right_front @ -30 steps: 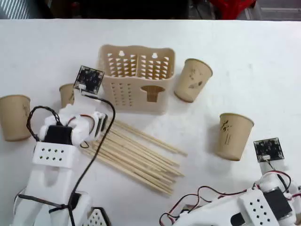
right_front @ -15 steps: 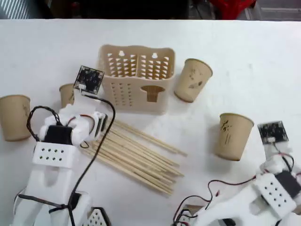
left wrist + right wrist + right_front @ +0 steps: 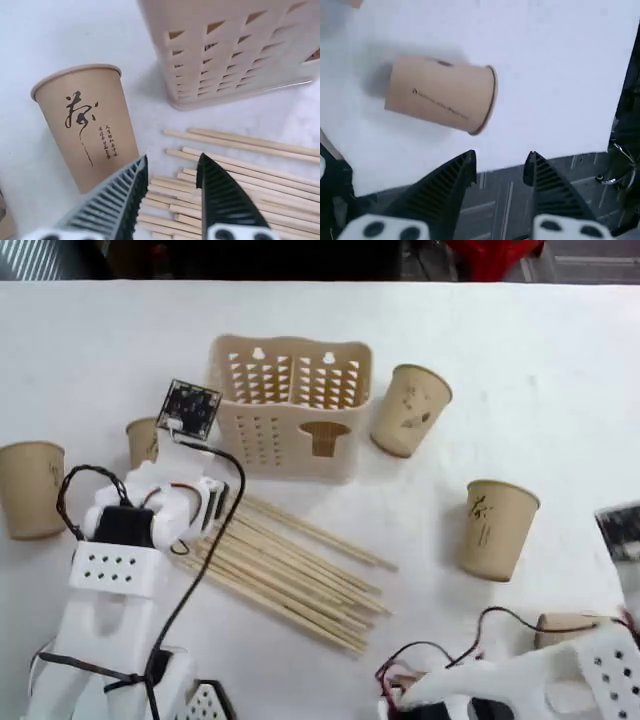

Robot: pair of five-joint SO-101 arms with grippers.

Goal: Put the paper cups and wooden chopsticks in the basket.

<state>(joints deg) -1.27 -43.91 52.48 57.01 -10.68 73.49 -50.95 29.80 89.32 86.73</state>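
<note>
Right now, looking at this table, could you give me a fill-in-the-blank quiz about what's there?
1. The beige perforated plastic basket is ___.
2. The brown paper cup nearest the right tool lies on its ___.
3. The left tool is open above the loose wooden ___.
Missing words: empty; side; chopsticks.

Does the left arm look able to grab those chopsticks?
Probably yes. The left gripper hangs open right above the chopsticks with nothing between them, and the cup stands off to one side.
</note>
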